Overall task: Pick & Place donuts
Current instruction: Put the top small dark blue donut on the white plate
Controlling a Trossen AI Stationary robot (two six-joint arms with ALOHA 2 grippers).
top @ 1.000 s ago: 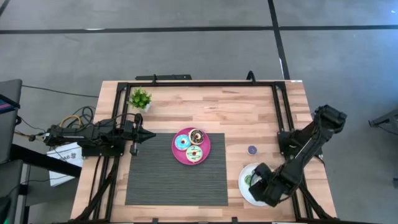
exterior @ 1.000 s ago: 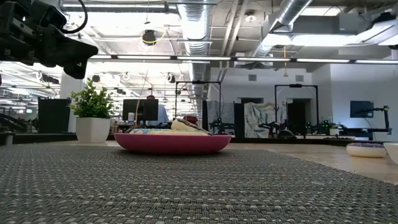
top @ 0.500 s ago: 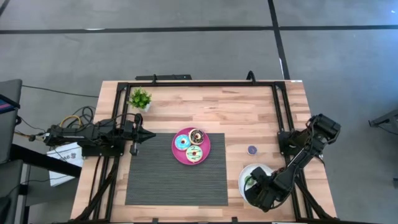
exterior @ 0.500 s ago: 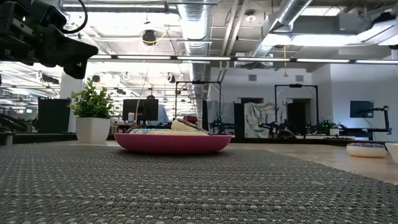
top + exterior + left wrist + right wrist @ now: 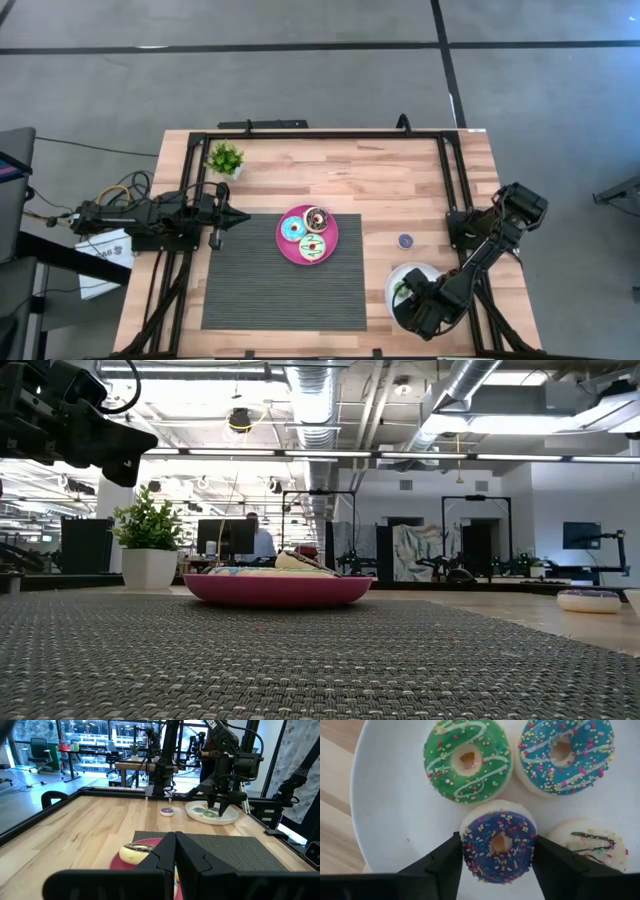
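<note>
The right end effector (image 5: 497,851) straddles a purple-iced sprinkled toy ring donut (image 5: 499,845) lying flat, hole upward, on the round white plate (image 5: 390,805). Its fingers (image 5: 442,865) stand apart beside the donut, grip uncertain. The left end effector (image 5: 175,851) is closed, away from that plate.

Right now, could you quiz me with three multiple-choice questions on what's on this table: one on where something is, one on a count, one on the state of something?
1. Where is the purple donut?
A. on the pink plate
B. on the white plate, between the right end effector's fingers
C. on the mat

2. How many donuts lie on the pink plate?
A. one
B. three
C. six

3. How is the left end effector?
A. shut, holding nothing
B. wide open
C. gripping the plant

Answers: 1 B, the right wrist view shows a finger either side of it; 2 B, the high view shows three; 3 A, its fingers meet, empty.
</note>
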